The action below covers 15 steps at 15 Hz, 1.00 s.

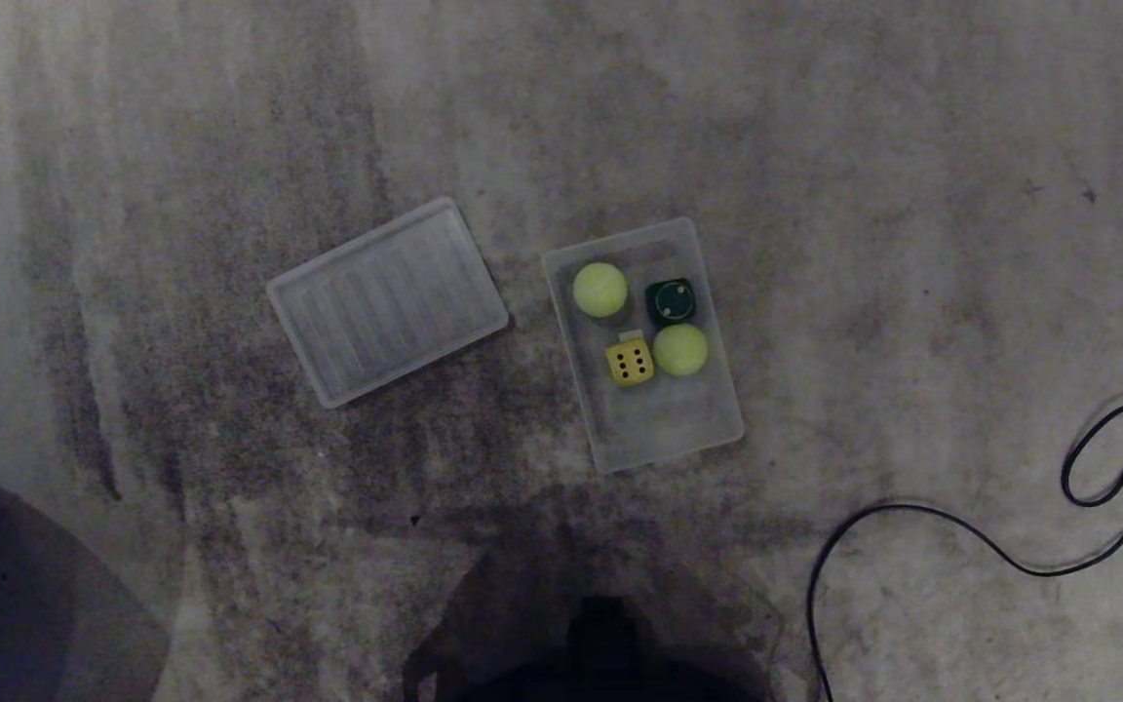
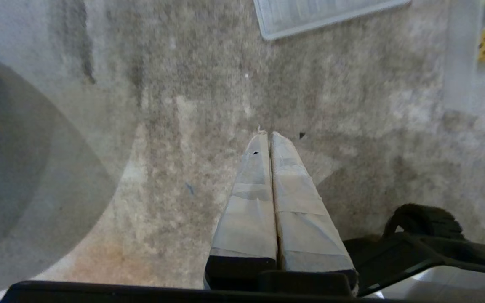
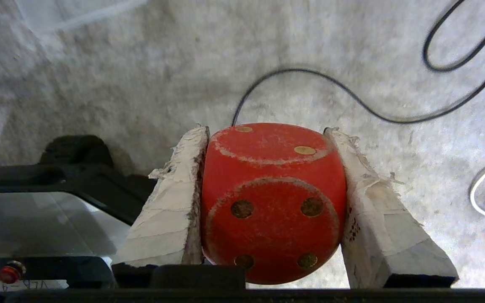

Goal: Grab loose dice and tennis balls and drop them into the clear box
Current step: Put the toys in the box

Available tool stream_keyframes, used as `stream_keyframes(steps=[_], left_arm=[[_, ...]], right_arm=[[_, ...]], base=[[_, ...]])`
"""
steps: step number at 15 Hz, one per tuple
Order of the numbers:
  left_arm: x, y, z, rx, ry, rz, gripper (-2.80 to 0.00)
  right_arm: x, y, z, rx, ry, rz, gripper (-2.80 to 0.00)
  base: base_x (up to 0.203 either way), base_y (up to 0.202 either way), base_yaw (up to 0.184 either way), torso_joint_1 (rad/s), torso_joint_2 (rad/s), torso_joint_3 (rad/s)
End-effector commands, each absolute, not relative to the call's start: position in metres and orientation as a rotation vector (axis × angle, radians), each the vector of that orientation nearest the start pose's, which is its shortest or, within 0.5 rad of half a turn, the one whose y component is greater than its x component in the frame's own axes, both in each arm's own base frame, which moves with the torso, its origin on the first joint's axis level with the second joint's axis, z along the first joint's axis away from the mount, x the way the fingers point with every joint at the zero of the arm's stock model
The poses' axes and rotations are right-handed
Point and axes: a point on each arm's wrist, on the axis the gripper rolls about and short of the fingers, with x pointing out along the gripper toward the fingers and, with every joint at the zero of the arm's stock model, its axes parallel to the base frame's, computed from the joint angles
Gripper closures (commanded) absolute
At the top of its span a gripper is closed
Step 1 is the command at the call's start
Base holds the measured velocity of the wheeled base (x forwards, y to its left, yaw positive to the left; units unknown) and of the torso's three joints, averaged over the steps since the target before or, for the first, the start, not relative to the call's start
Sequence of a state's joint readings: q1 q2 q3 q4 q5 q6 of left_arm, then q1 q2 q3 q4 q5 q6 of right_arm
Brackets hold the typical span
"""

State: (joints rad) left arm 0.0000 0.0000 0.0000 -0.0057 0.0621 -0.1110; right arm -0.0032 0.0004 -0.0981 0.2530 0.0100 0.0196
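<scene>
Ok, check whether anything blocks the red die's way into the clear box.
Nothing visible does. The right gripper is shut on the red die; the clear box lies open-topped on the carpet, its lid set apart beside it, with free room inside near the robot.

Clear box (image 1: 654, 444) lies on the carpeted floor (image 1: 815, 146) at centre of the head view. Inside it, toward its 12 o'clock end: one tennis ball (image 1: 600, 290) at 10 o'clock, a second tennis ball (image 1: 680, 349) at 4 o'clock, one die (image 1: 671, 300) at 2 o'clock, another die (image 1: 630, 361) at 7 o'clock. The box lid (image 1: 388, 300) lies flat at the box's 9 o'clock, apart from it. A cable (image 1: 961, 531) runs at 4 o'clock. A third die (image 3: 274, 202) sits between the right end effector (image 3: 267, 134) fingers.
</scene>
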Motion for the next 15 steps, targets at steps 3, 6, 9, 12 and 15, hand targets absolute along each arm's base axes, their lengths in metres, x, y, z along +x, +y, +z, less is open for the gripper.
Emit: stream_keyframes(steps=[3, 6, 9, 12, 15], left_arm=[[-0.023, 0.001, 0.076, -0.122, -0.012, 0.065, 0.00], [-0.023, 0.001, 0.076, -0.121, -0.011, 0.065, 0.00], [-0.023, 0.001, 0.076, -0.121, -0.011, 0.065, 0.00], [-0.023, 0.001, 0.076, -0.121, -0.011, 0.065, 0.00], [-0.023, 0.001, 0.076, -0.121, -0.010, 0.065, 0.00]], right_arm=[[-0.032, 0.000, 0.076, 0.021, 0.157, 0.006, 0.00], [-0.034, 0.000, 0.084, 0.029, 0.138, 0.009, 0.00], [-0.026, 0.001, 0.117, 0.119, 0.192, 0.023, 0.00], [0.004, 0.002, 0.155, 0.247, 0.320, 0.062, 0.00], [0.056, 0.003, 0.180, 0.343, 0.356, 0.091, 0.00]], base=[[0.000, 0.000, 0.000, 0.002, 0.00, -0.080], [0.000, 0.000, 0.000, 0.000, 0.00, 0.000], [0.000, 0.000, 0.000, 0.000, 0.00, 0.000], [0.000, 0.000, 0.000, 0.000, 0.00, 0.000], [0.000, 0.000, 0.000, 0.000, 0.00, 0.000]])
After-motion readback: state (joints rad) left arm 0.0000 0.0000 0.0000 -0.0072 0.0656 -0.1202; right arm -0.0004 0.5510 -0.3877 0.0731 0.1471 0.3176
